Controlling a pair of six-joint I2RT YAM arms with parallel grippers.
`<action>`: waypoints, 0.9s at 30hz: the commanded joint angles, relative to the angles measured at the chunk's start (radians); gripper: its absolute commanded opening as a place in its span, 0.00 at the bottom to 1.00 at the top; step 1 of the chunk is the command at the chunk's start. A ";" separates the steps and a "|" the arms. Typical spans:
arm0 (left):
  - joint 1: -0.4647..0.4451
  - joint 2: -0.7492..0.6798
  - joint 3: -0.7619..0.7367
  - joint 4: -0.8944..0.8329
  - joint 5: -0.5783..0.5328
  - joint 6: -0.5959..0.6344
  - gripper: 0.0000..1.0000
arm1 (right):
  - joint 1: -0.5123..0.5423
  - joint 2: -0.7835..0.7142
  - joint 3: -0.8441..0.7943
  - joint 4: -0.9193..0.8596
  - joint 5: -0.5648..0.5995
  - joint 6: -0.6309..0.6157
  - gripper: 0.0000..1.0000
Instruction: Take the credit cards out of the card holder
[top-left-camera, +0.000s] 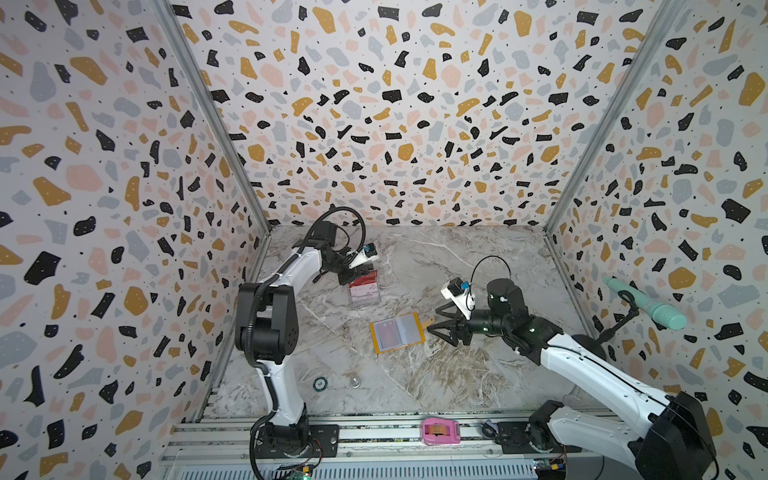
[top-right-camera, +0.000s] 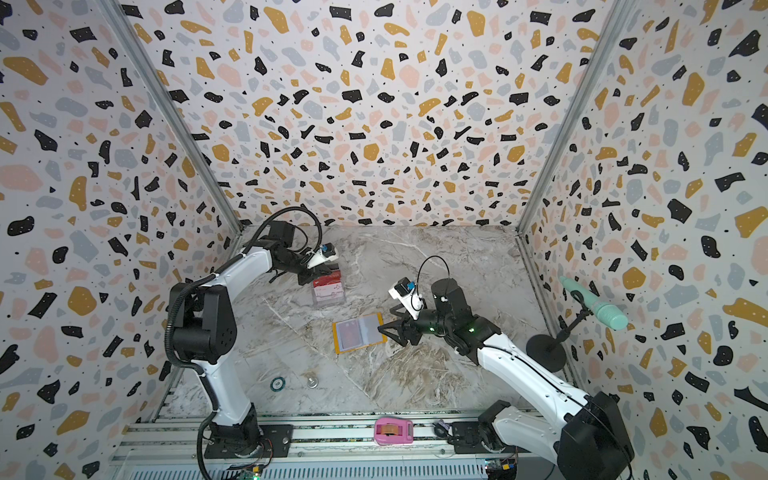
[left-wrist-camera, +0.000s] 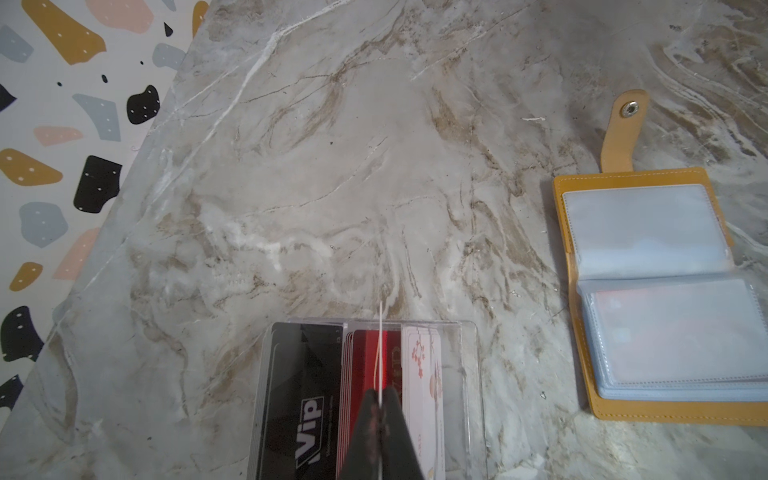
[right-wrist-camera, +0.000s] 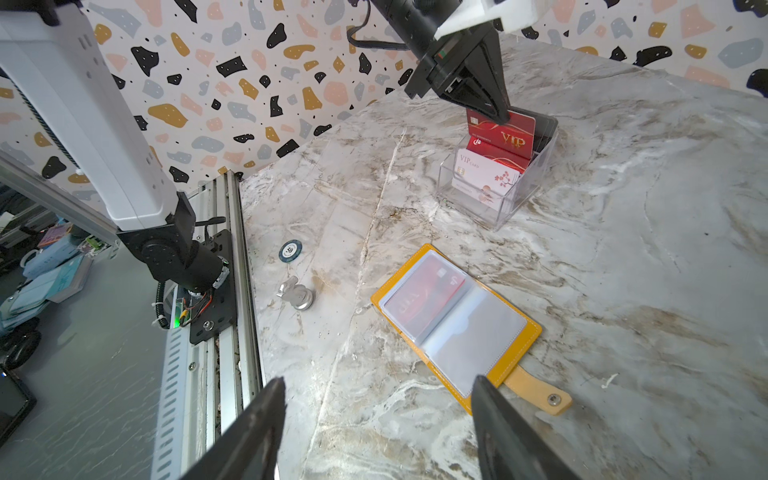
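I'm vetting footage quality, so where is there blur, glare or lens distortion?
In both top views, wide-angle perspective stretches the terrazzo-patterned walls outward. Left wrist view: the shut left end effector is blurred up close, its dark red plastic VIP card a thin pale edge. Right wrist view: the open right end effector is soft; sheen on the sleeves of the mustard-yellow leather-like card holder veils the card inside.
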 joint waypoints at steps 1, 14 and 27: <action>0.014 0.015 -0.013 0.027 0.006 -0.015 0.00 | -0.004 -0.028 -0.004 0.006 0.010 0.009 0.71; 0.047 0.040 -0.025 0.029 0.033 -0.024 0.00 | -0.004 -0.033 -0.009 0.009 0.017 0.011 0.71; 0.047 0.078 -0.019 0.003 0.049 -0.027 0.01 | -0.003 -0.041 -0.012 0.010 0.021 0.011 0.71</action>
